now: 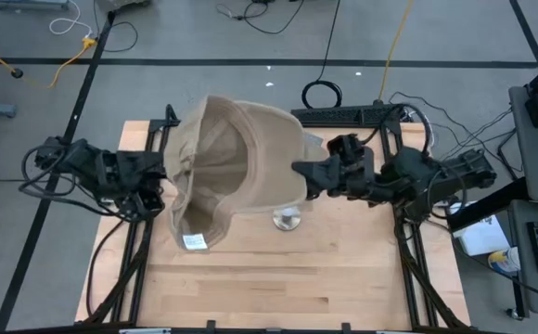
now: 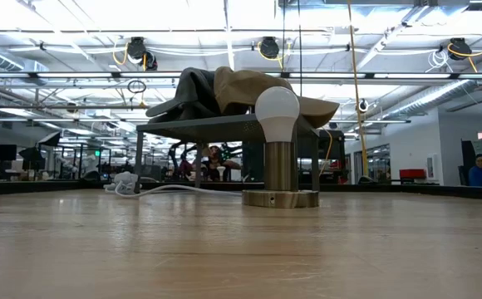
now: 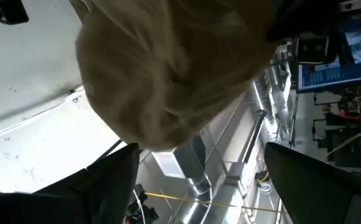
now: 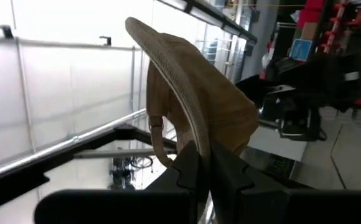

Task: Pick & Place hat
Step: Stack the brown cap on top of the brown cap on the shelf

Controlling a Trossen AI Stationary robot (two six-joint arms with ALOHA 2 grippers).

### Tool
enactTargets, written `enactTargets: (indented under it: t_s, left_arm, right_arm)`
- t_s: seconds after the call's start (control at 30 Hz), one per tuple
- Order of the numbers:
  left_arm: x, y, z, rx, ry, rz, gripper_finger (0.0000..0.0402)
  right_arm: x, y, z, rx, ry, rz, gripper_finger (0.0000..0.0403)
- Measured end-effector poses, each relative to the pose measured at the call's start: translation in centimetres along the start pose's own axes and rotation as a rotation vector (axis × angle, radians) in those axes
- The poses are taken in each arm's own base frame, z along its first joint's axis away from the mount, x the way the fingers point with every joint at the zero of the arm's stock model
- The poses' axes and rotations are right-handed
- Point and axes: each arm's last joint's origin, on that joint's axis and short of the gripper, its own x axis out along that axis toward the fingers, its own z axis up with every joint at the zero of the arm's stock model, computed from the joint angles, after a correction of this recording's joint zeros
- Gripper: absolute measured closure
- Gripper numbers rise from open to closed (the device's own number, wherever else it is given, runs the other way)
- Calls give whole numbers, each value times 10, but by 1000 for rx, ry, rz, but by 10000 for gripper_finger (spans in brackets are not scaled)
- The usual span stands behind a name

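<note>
Tan cotton, soft and creased, makes up the hat, which hangs in the air over the far half of the pale wooden desk, turned so its hollow crown and inner seams face the overhead camera, with a small white label at the near edge. The right end effector is clamped tight on the brim at the hat's right side; the right wrist view shows its dark fingers pinching the stitched, curved brim edge-on, the crown drooping away beyond them. The hat's long axis runs roughly from that pinched brim across toward the left arm, sagging toward the near left.

The left end effector sits just beside the hat's left edge with its fingers spread wide and nothing between them; in its own wrist view the tan crown fills the space ahead of the two parted fingers.

The relation that matters: a small metal stand with a smooth white bulb-shaped top on a brushed cylindrical post and round base stands on the desk below the hat's right near edge, far below the gripped brim (the likely resting place, as I judge it). The hat lies mostly to the left of the stand, so lowering the crown over the bulb would call for shifting it rightward and toward the near side. The limp fabric will probably fold rather than hold shape.
</note>
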Motion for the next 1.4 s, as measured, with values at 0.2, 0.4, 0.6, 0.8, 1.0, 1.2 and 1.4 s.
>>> enactTargets:
  t_s: [0.2, 0.4, 0.6, 0.8, 1.0, 1.2, 1.4]
  left_arm:
    - [-2, 2, 5, -18, -10, -6, 53]
    - [-6, 7, 9, -95, -8, -23, 53]
    - [-6, 6, 8, -102, 37, -64, 53]
    - [-6, 1, 9, -143, 49, -120, 53]
    - [-6, -1, 13, -192, 18, -140, 53]
    - [-6, -2, 13, -248, 21, -145, 89]
    - [-7, -6, 16, -230, 7, -189, 139]
  right_arm:
    - [-6, -25, 2, 55, -47, 31, 394]
    - [-14, -42, 4, 107, -109, 77, 394]
    - [-18, -51, 2, 149, -108, 68, 394]
    - [-17, -51, 4, 148, -109, 70, 394]
    - [-17, -51, 4, 163, -104, 68, 394]
    - [-17, -53, 2, 165, -92, 52, 394]
    - [-17, -55, 1, 182, -68, 31, 394]
